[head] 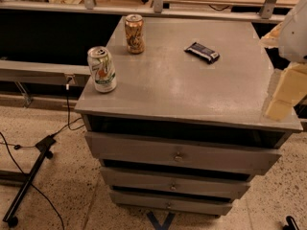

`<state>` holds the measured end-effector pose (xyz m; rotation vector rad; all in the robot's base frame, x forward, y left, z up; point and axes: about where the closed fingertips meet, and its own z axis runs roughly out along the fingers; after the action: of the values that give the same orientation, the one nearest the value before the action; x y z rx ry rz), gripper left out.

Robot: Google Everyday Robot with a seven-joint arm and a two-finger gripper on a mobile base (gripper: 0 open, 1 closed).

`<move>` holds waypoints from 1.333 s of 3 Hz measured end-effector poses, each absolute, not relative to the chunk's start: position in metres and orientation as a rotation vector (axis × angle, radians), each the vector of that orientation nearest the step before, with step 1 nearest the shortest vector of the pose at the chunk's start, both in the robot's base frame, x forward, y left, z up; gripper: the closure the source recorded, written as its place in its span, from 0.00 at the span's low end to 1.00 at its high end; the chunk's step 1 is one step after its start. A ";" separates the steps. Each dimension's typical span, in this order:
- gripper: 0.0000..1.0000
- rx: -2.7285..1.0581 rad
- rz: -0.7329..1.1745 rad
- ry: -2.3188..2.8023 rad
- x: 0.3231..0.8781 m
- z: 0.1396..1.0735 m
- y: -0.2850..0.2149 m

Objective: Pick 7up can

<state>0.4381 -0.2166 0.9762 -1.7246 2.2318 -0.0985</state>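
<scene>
The 7up can (101, 69), white with green and a little red marking and a silver top, stands upright near the left edge of the grey cabinet top (182, 85). An orange-brown patterned can (135, 33) stands upright further back. My gripper (283, 87) is at the right edge of the view, cream-coloured, above the cabinet's right edge and far from the 7up can, with nothing seen in it.
A dark wrapped snack bar (202, 52) lies on the back right of the cabinet top. The cabinet has three drawers (177, 155) below. A shelf rail runs behind. Black cables and a stand leg (29, 176) lie on the speckled floor at left.
</scene>
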 end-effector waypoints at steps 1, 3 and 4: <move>0.00 -1.726 -0.098 2.230 0.438 0.976 -0.216; 0.00 -1.867 -0.056 2.029 0.494 0.961 -0.121; 0.00 -1.867 -0.056 2.029 0.494 0.961 -0.121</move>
<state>0.4939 -0.1210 0.9615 -1.8669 2.0285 -0.0560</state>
